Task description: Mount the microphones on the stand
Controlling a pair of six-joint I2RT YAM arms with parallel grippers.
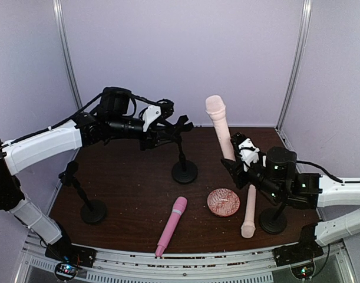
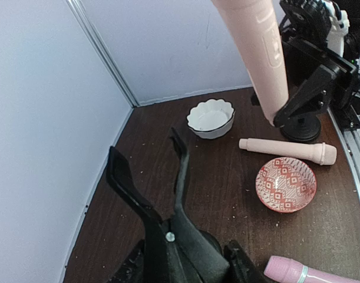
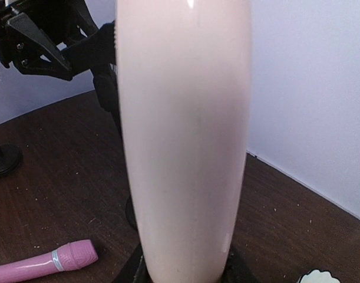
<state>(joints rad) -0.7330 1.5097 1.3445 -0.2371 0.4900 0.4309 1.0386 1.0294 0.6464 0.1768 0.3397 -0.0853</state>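
Step in hand: microphone 1 of 3 is lifted but not yet in a stand; 0 are seated.

Right gripper (image 1: 241,158): jaws closed on the lower shaft of a slim peach-cream plastic microphone (image 1: 220,121). It is held nearly upright, rounded head up, clear of the dark wooden counter (image 1: 132,183). In the right wrist view its body fills the frame.

Left gripper (image 1: 169,127): at the top of the middle black round-based stand (image 1: 184,171). The jaws look closed on its neck just under the forked top, as if to steady it. Contact is partly hidden, so this is a judgement.

The held microphone hangs to the right of that forked top, near it but apart.

Next move, judged: carry the shaft across, line it up with the fork and press it in, while the left arm keeps the stand from tipping.

Around:
- second peach-cream microphone (image 1: 249,212), flat beside the right black stand (image 1: 273,221)
- bright pink microphone (image 1: 171,226), flat near the front edge
- left black stand (image 1: 92,211), unattended
- round red-patterned dish (image 1: 223,202), between the 2 lying microphones
- white scalloped bowl (image 2: 210,118), further back

In the way: the left gripper's own bulk crowds the fork, so the approach looks tight
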